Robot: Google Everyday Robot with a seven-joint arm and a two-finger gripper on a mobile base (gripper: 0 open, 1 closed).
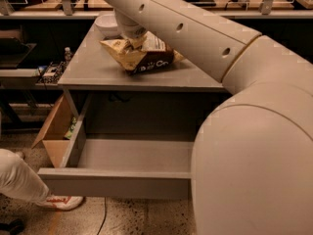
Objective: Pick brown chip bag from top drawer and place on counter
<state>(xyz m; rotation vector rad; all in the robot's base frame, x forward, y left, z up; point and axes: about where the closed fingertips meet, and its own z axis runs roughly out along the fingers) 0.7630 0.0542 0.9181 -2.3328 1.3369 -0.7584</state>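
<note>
**Chip bag set down on the worktop, drawer left open**

Nearest, the right side is filled by the robot's arm (254,155), bent so that the worktop can be reached across the open top drawer (117,180). Nothing is seen on the visible part of the drawer floor, so the picking step is judged done. Beyond it, the brown chip bag (142,58) is laid on the worktop (88,72), near its middle. The gripper (132,35) is held down at the bag's upper edge. Whether the jaws are closed on it cannot be told. A white bowl (108,23) is seen just behind.
</note>
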